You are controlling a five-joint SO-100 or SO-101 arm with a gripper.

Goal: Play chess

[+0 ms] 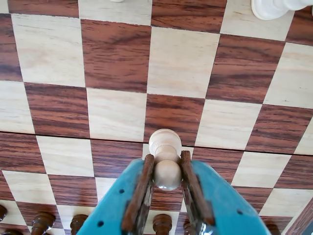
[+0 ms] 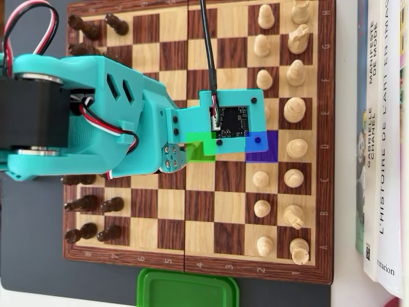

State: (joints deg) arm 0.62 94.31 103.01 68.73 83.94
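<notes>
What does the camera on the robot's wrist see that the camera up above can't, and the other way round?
Only the wrist view shows the end effector squeezing a pale pawn between its fingers; from above, the arm hides that. Only the overhead view shows much of the teal arm, the two rows of pale pieces, the books, the green lid, and green and purple coloured squares. Both show the chessboard and some dark pieces.
</notes>
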